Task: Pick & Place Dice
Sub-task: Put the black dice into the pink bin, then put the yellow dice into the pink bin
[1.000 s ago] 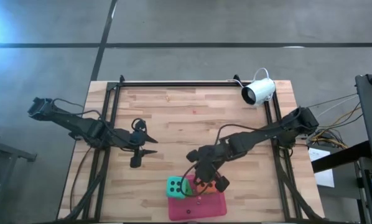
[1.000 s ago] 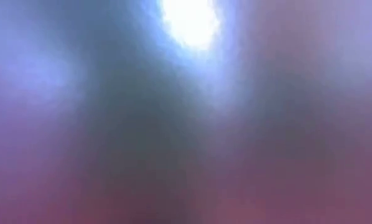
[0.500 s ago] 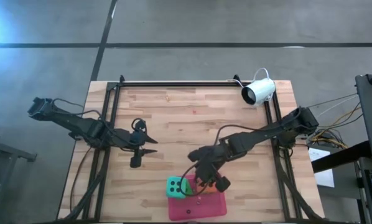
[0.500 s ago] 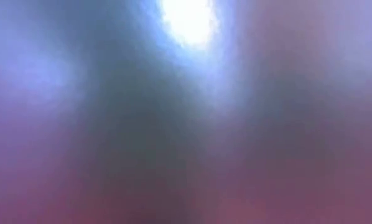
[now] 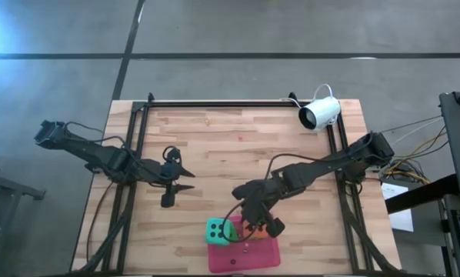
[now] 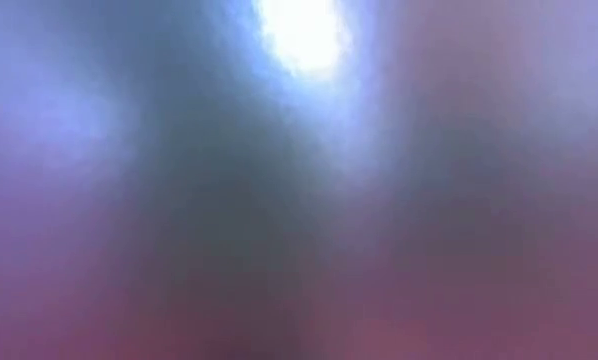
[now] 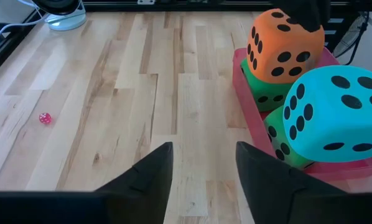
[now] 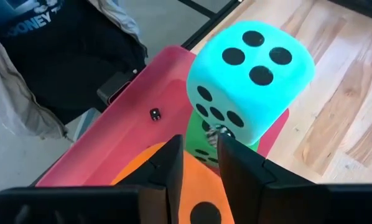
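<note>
On the pink mat (image 5: 245,255) at the table's near edge, an orange die (image 7: 282,46) sits on top of a green die (image 7: 265,94). Beside them a teal die (image 7: 335,115) sits on a second green die (image 7: 283,142). My right gripper (image 8: 201,155) slants down onto the orange die (image 5: 251,228), with a narrow gap between its fingers that is filled with orange. My left gripper (image 7: 203,165) hangs open over bare wood at the table's left (image 5: 180,185), well away from the dice. The low view is a blur. My right gripper is on the orange die's top (image 8: 198,186), near an upper edge, slanting down from the table's far right. The die's orange shows in the narrow gap between the two fingers (image 8: 173,165) and outside them. The die sits upright on the green die.
A white camera (image 5: 320,113) stands at the table's far right corner. A tiny pink die (image 7: 45,117) lies on the bare wood and a tiny black one (image 8: 155,114) on the mat. Dark clothing (image 8: 55,56) shows beyond the near edge. The wood between the arms is bare.
</note>
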Controlling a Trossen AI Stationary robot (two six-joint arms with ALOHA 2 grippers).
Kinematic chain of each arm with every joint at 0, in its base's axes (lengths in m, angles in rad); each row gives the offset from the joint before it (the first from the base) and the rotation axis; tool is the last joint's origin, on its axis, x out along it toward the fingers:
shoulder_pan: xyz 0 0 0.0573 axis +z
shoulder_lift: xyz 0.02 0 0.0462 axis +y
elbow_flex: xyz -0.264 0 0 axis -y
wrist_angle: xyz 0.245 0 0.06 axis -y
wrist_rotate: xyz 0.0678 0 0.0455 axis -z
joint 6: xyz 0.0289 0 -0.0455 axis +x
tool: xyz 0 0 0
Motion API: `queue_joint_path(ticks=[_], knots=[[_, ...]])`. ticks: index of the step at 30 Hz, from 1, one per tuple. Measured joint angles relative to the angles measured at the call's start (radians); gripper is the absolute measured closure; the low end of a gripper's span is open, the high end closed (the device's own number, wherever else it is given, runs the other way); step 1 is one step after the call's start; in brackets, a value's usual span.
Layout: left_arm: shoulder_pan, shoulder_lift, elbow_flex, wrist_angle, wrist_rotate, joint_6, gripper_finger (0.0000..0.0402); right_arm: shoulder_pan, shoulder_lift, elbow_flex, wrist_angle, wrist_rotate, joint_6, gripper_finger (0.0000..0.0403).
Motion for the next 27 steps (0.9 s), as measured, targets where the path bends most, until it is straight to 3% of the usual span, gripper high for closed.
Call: queue_joint_path(ticks=[15,27], knots=[[0.0,0.0,0.0,0.0,0.0,0.0,0.02,-0.01,-0.027,-0.002,-0.013,0.005,-0.026,0.0305],[0.004,0.0,0.0,0.004,0.0,0.0,0.0195,-0.139,-0.109,-0.026,-0.099,0.006,-0.083,0.0338]])
